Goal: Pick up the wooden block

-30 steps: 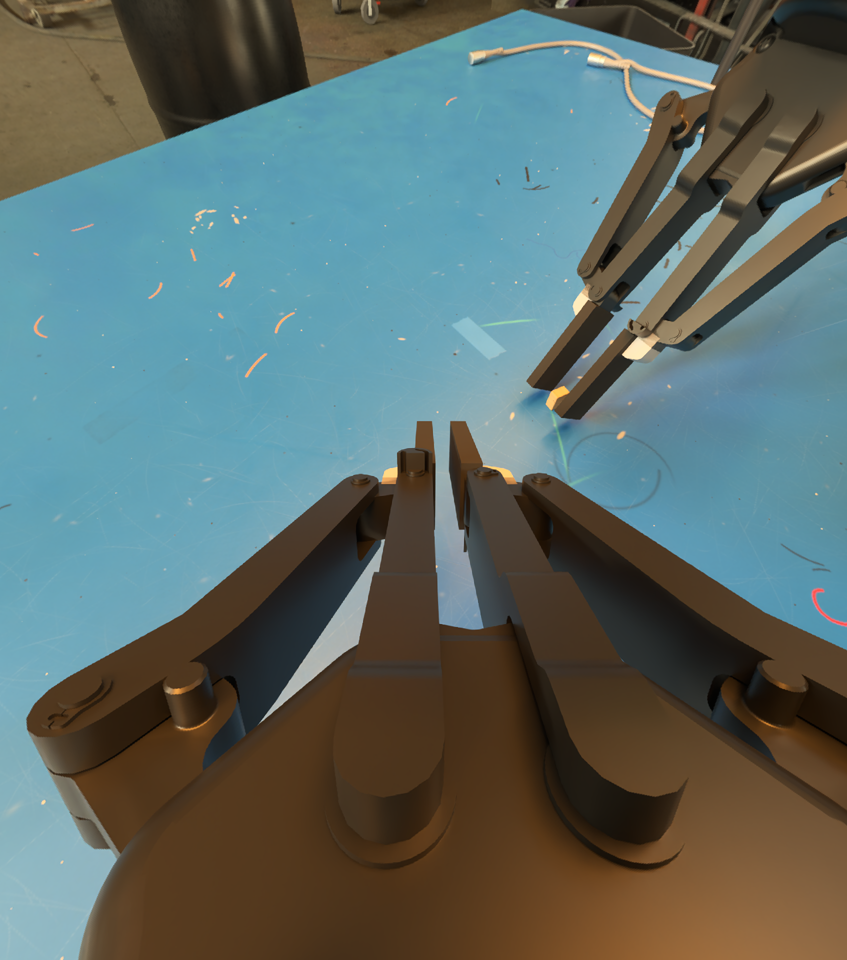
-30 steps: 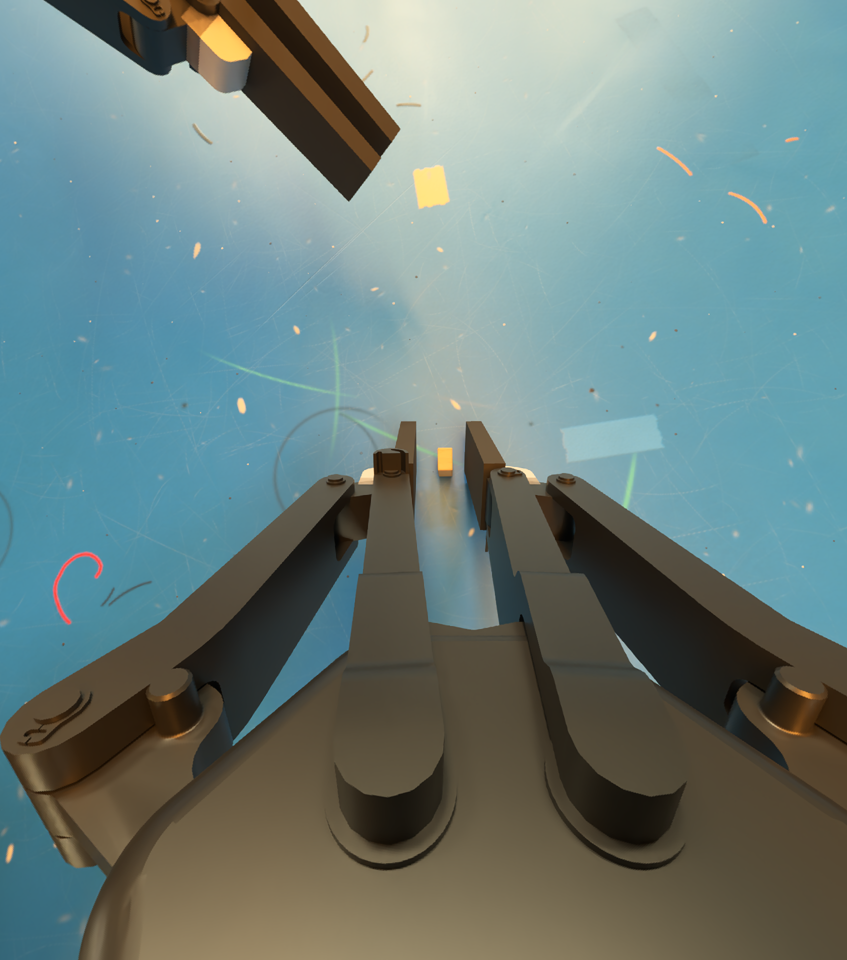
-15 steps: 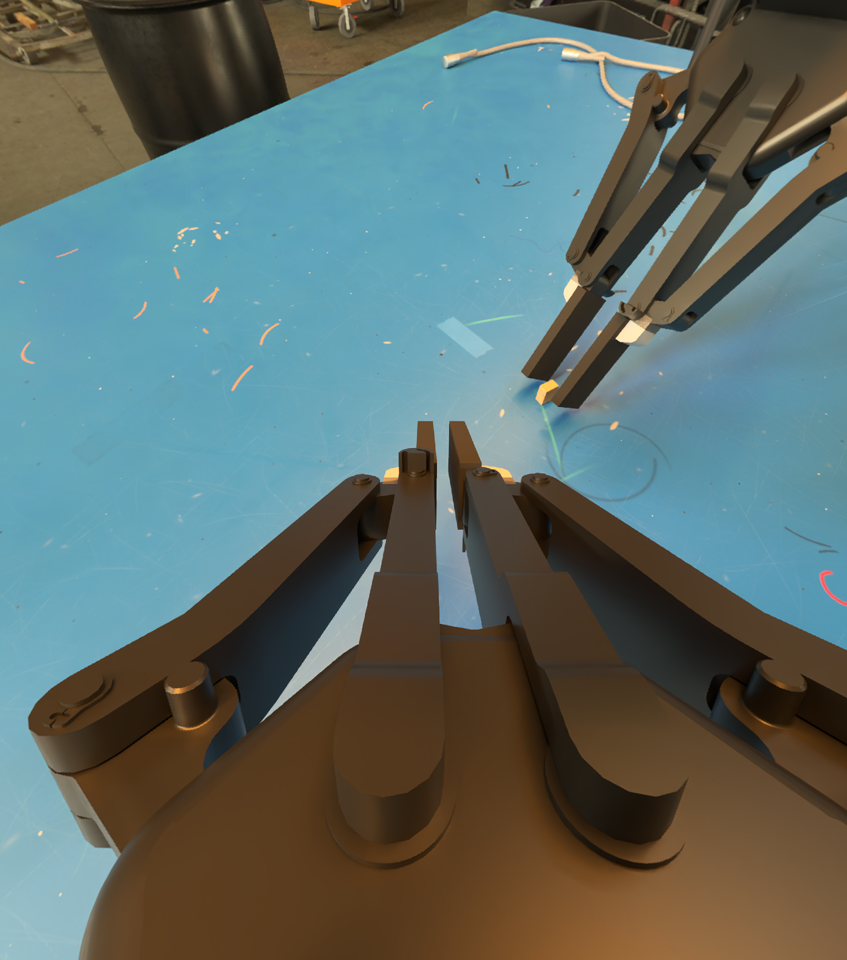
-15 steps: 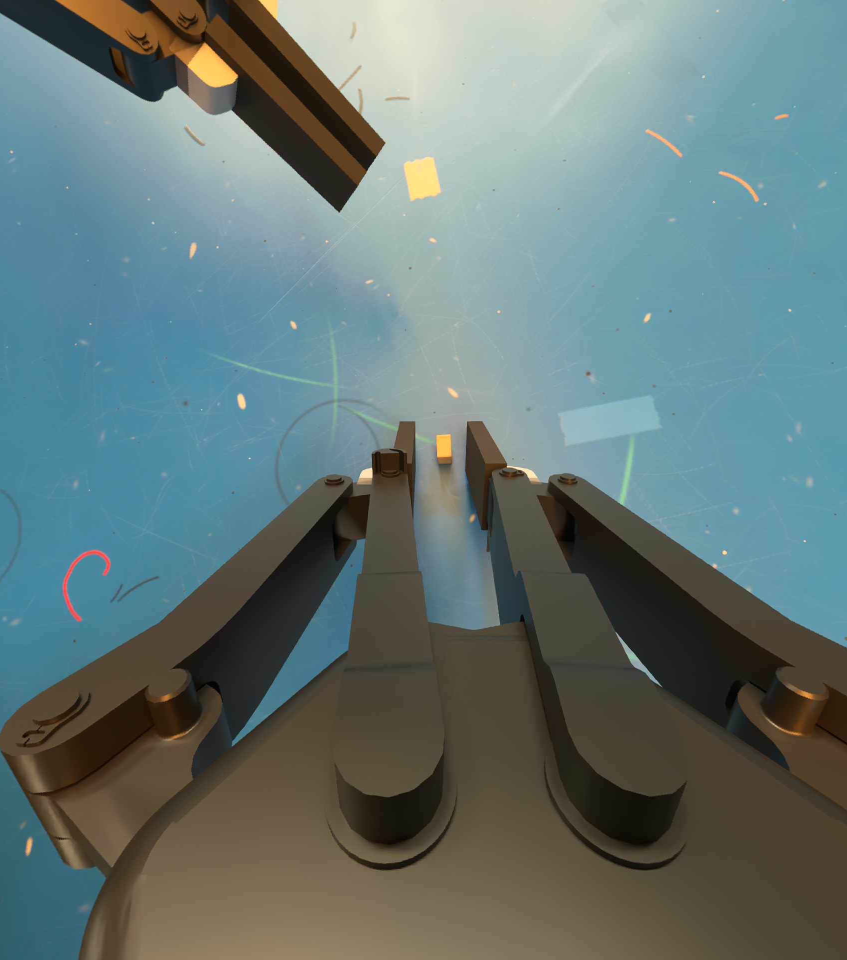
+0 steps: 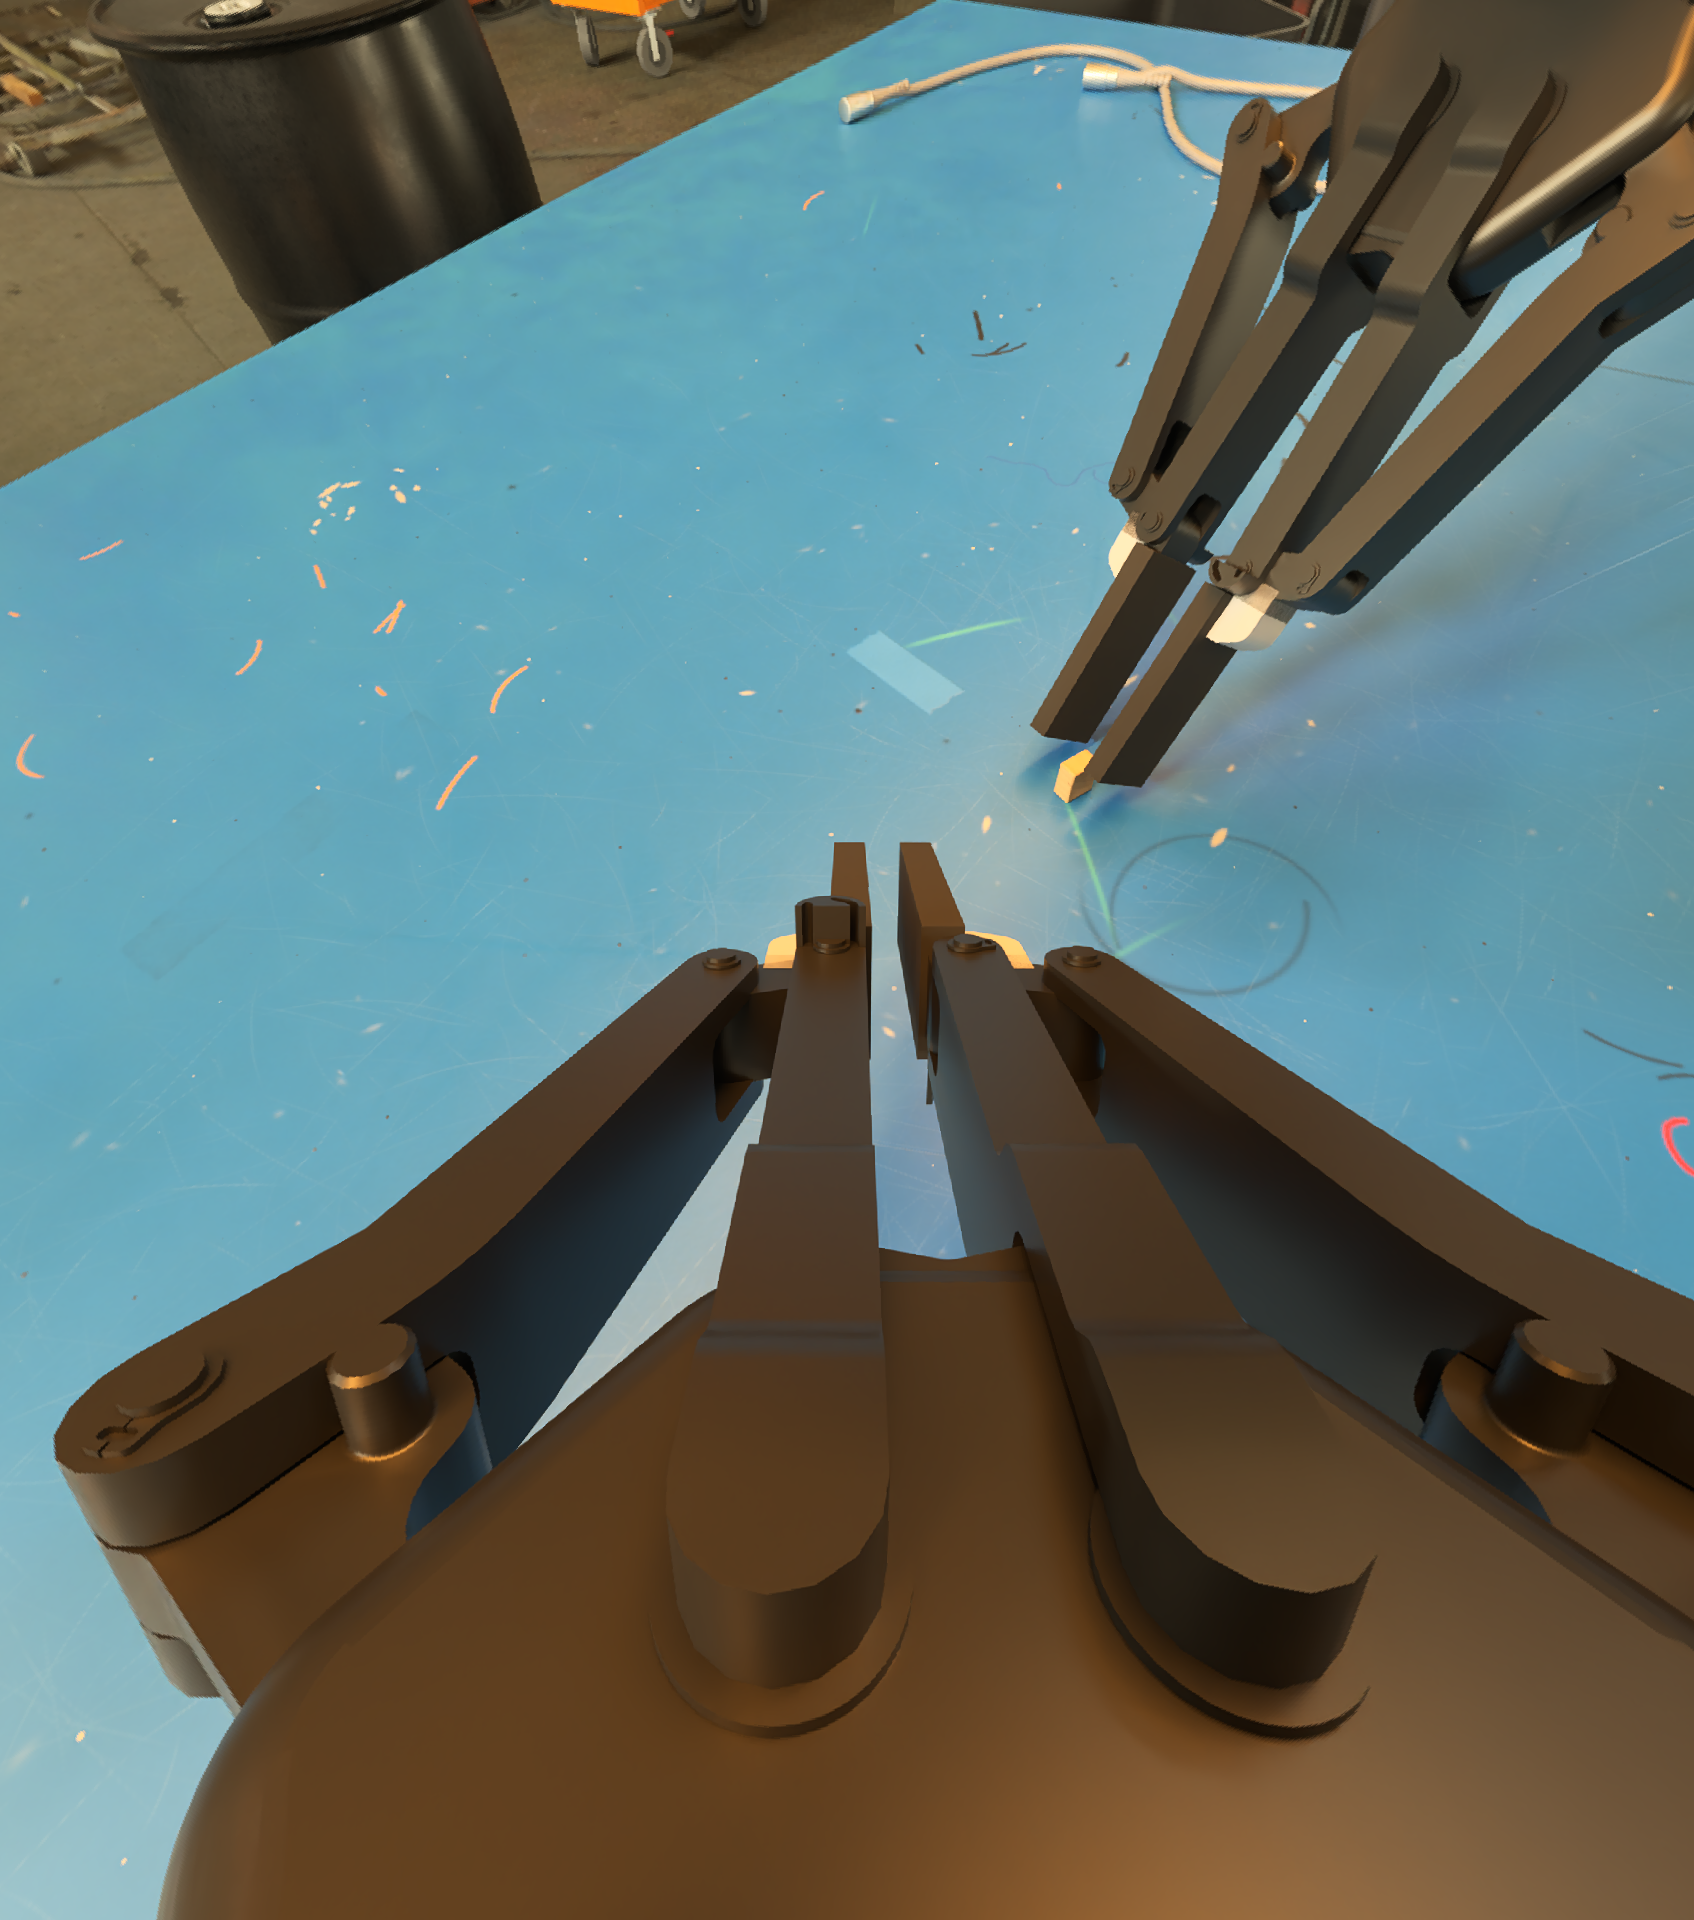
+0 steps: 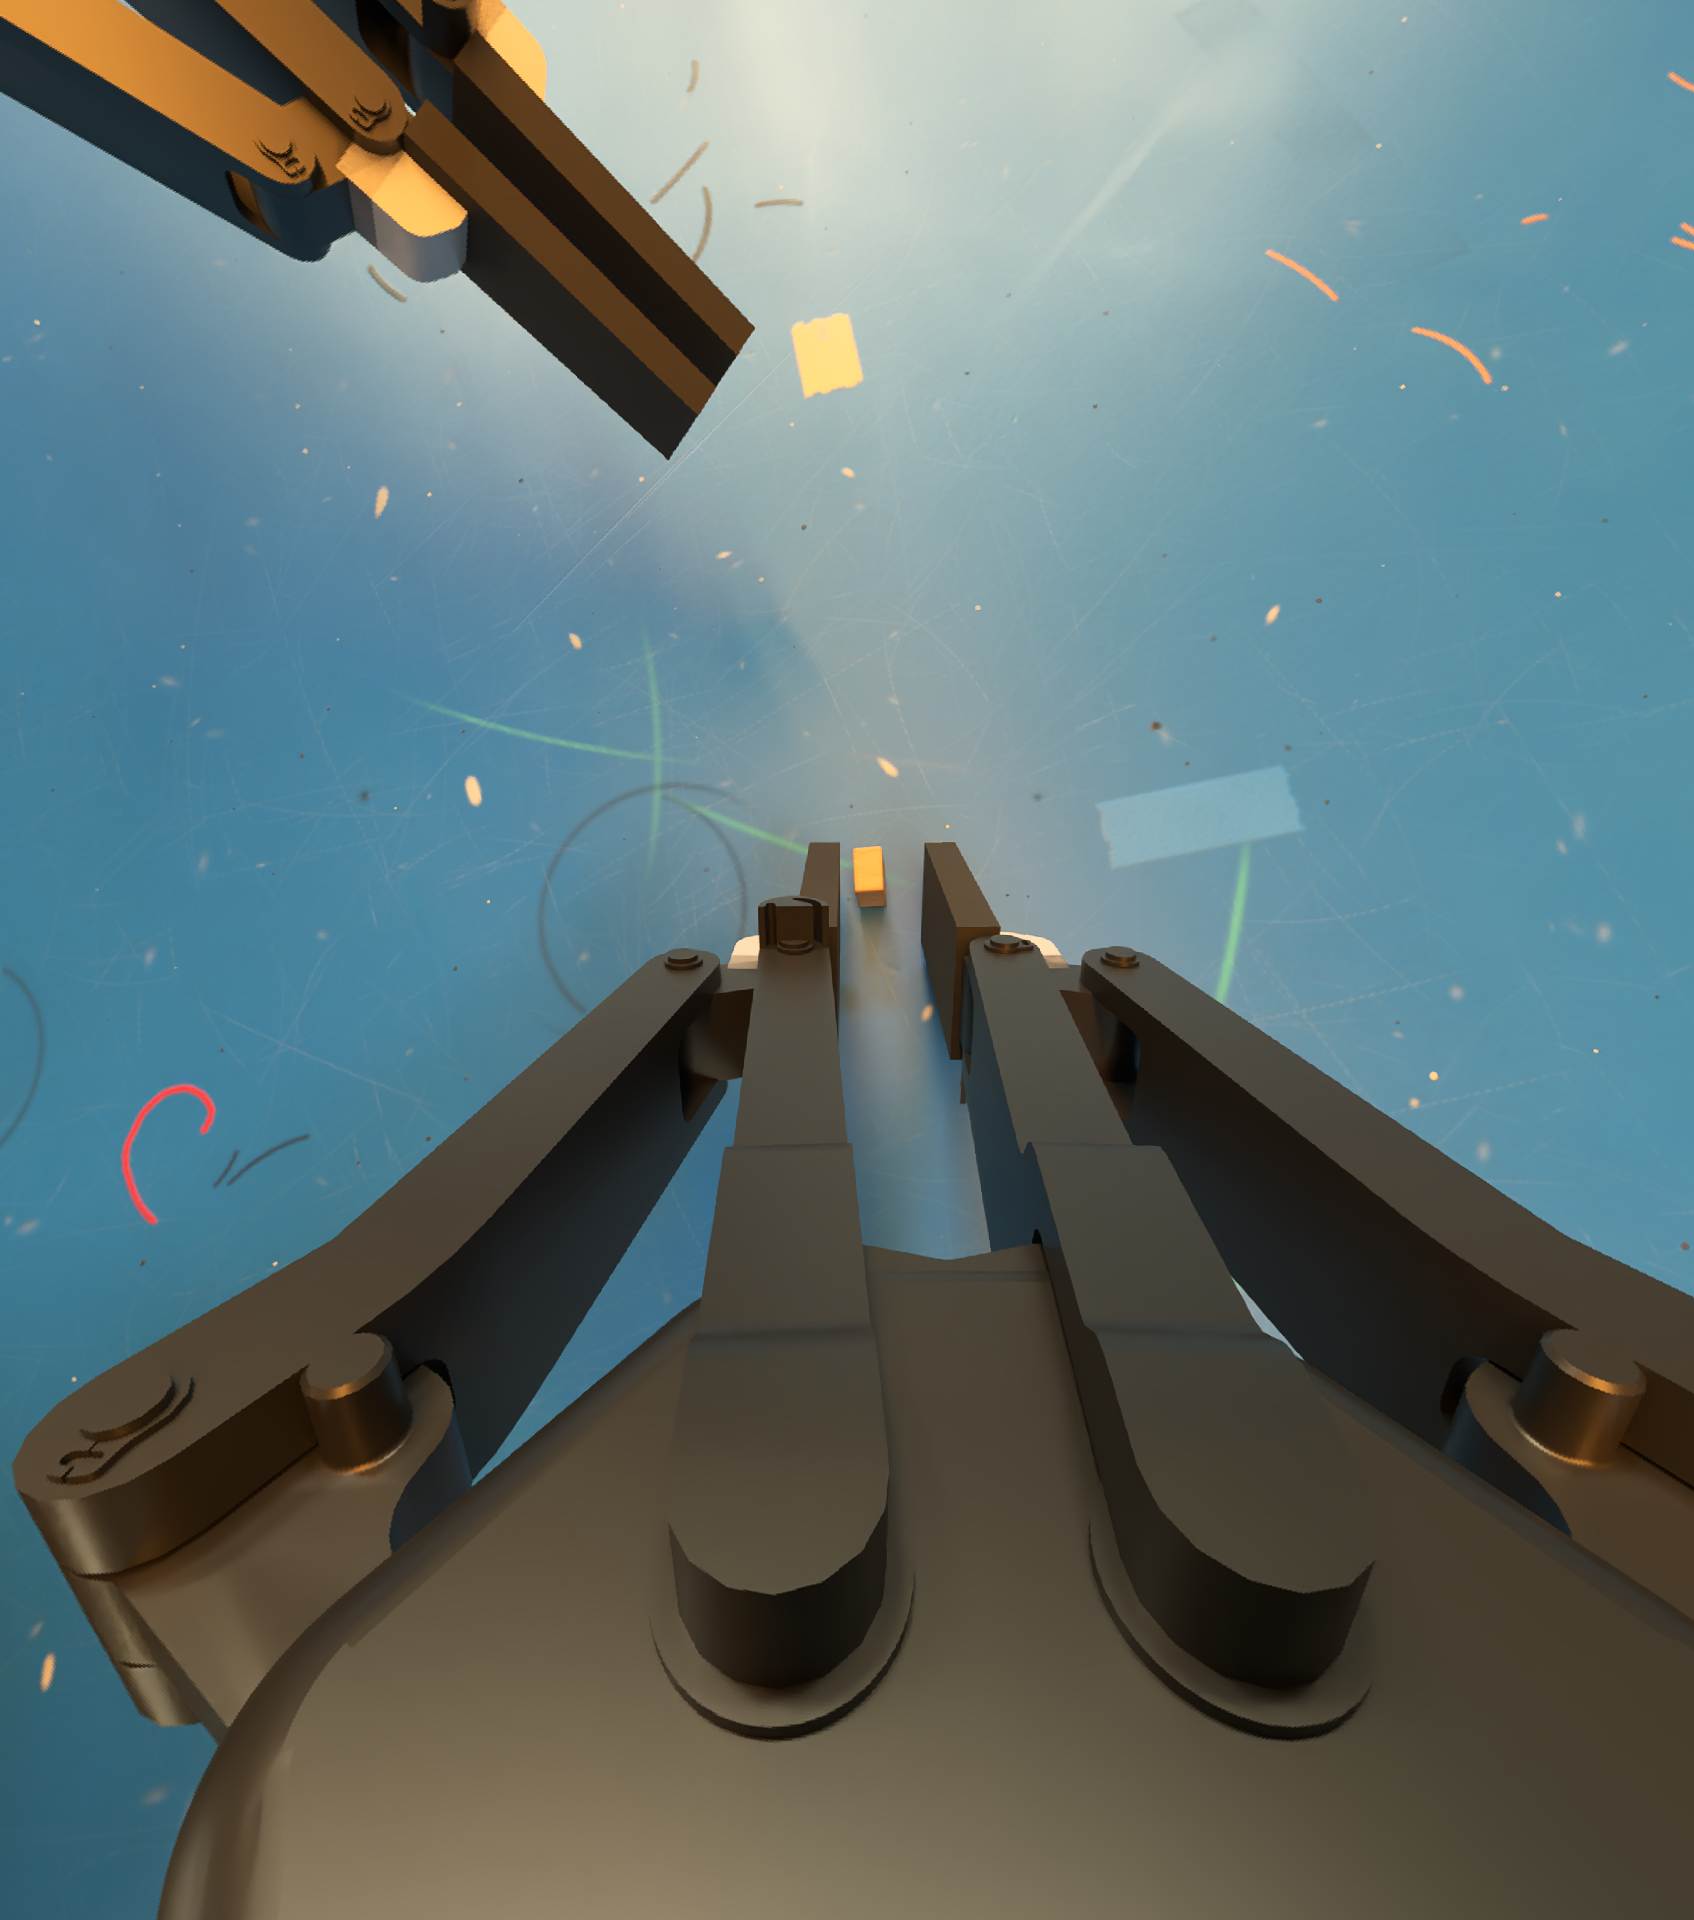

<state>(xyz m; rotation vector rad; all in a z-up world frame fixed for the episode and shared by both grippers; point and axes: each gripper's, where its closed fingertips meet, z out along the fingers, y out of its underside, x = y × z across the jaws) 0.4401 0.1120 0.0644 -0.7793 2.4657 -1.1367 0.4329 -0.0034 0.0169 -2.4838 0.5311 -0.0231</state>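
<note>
The wooden block (image 6: 868,873) is a tiny orange-tan piece lying on the blue table (image 6: 1342,623). My right gripper (image 6: 881,862) points down at it with its jaws narrowly apart. The block sits between the fingertips, close to the left finger, with a gap showing to the right finger. In the left wrist view the block (image 5: 1071,777) pokes out at the tips of the right gripper (image 5: 1097,753). My left gripper (image 5: 881,862) is shut and empty, a short way in front of the block. It also shows in the right wrist view (image 6: 708,384).
A black drum (image 5: 323,156) stands on the floor beyond the table's far left edge. A white cable (image 5: 1030,73) lies at the far end of the table. A pale tape strip (image 5: 903,670) and a flat yellow patch (image 6: 827,353) are on the table.
The right jaws have narrowed slightly around the block. The left wrist view has turned, showing more of the drum and floor. The left gripper stays shut.
</note>
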